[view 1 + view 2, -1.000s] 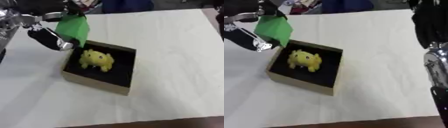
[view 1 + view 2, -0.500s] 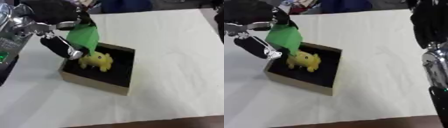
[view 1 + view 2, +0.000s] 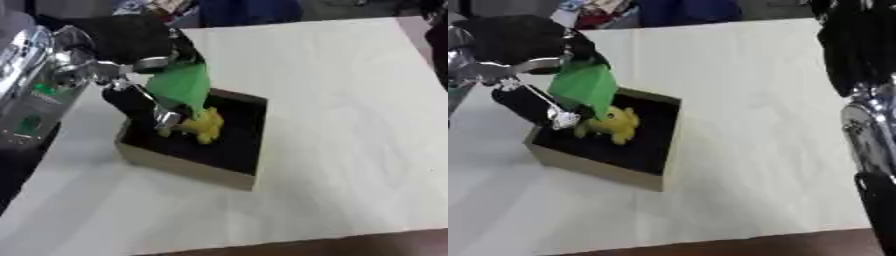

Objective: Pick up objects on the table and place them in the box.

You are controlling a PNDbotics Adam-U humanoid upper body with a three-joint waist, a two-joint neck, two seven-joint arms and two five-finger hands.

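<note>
1. The yellow toy [image 3: 203, 126] already lies inside the box [image 3: 229, 175], on its dark floor, roughly in the middle of it. I count this piece as done.

2. The left hand [image 3: 144, 102] is over the left side of the box, with its fingers curled round a green object [image 3: 182, 86] (a soft-looking piece, I cannot say what it is exactly). The lower edge of the green object hangs just above the yellow toy and seems to be still above the box rim; I cannot tell whether the two things touch.

3. So, in my judgement, the second object is at the point of delivery: it is over the right place but not yet let go. What is left for it is to lower it further, to open the fingers and to take the hand out of the box.

4. The right arm shows only along the right edge of both eye views; its hand is only partly in view.

5. On the pale worktop [image 3: 350, 100] I see no other loose object to pick up, as far as these views reach (the far left corner is covered by the arm).
</note>
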